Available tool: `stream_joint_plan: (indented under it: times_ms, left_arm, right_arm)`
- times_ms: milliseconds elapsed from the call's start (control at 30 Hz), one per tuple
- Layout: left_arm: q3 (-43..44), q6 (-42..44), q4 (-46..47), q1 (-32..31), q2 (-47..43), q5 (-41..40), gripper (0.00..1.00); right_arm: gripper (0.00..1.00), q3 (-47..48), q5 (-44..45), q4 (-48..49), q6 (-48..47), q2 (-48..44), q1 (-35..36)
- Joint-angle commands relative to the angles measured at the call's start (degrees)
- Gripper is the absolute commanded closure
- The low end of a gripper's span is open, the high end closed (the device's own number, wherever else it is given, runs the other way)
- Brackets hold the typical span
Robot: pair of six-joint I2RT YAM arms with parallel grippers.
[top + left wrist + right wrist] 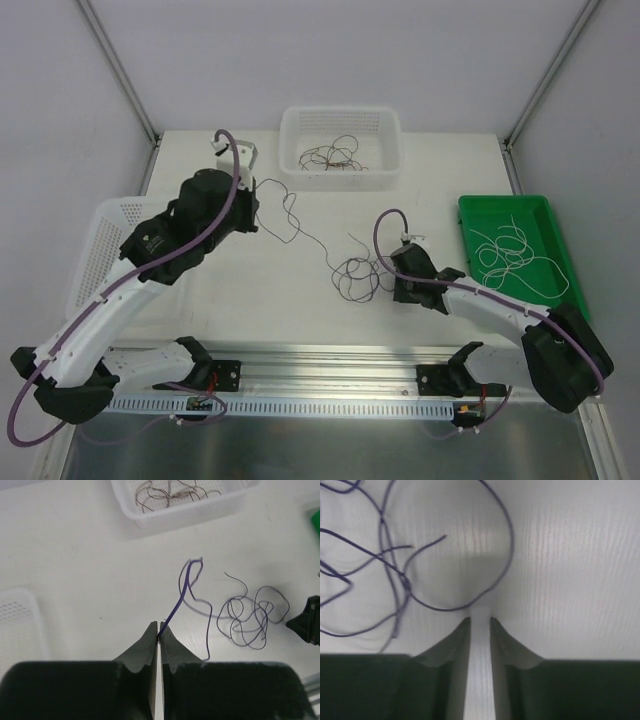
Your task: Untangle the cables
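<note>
Looking at this one, the left gripper [159,628] has its fingers pressed fully together on a purple cable [176,607], pinched right at the very tips. From there the strand runs up and away ahead of the fingers and folds over in a narrow bend. The tangle [250,617] sits ahead and off to the right of those fingers, a bunch of overlapping curls lying flat on the table [75,555]. My guess is it grabbed a spot well apart from the bunch so there's something to pull on without dragging the whole mess along.

The right gripper [480,621] is down low on the tangle's other side. Its fingers are nearly together, with a narrow slit of table showing between them, and the bottom of one loop dips right to the tips. That slit looks wider than the wire, so I wouldn't call it a grip yet. The rest of the curls lie ahead and to the left of those fingers. Probably it's meant to anchor that side while the left one draws its strand out.

Far beyond the left fingers there's a white basket [175,517] with more dark cables in it, untouched.

Wire this thin could easily slip out of the pinch, I reckon.
</note>
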Motion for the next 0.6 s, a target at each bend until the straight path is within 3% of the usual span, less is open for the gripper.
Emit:
stream_joint_plan:
  times_ms: [0, 167, 300, 367, 400, 467, 567]
  left_arm:
    - [6.7, 4.3, -4.8, 4.0, -2.3, -0.8, 1.0]
    - [14.4, 8.3, -6.5, 12.0, -1.1, -3.3, 1.0]
    - [22.1, 8.8, -7.4, 13.9, 1.1, -1.5, 1.0]
    - [23.6, 7.9, -7.3, 13.9, 1.6, 2.4, 1.0]
    - [24.3, 7.4, -7.4, 13.8, 2.0, 4.7, 1.0]
    - [24.0, 7.3, -7.4, 13.8, 2.1, 5.8, 1.0]
    - [21.5, 6.9, -7.2, 13.8, 1.0, 6.3, 1.0]
  right_arm:
    - [0.82, 0.8, 1.0, -0.5, 1.8, 1.1, -0.5]
    - [0.82, 1.2, 2.9, -4.1, 2.3, -1.9, -0.6]
    - [0.8, 2.4, 2.4, -5.6, 1.5, -4.3, -0.5]
    - [0.73, 2.3, -1.7, -2.2, -1.0, -5.4, 0.2]
    - [0.59, 2.4, -3.1, 1.0, -1.6, -5.9, 0.6]
    - [0.44, 3.3, -6.2, 3.8, -3.4, -5.5, 2.8]
    - [0.38, 8.3, -5.5, 4.8, -4.7, -1.4, 4.9]
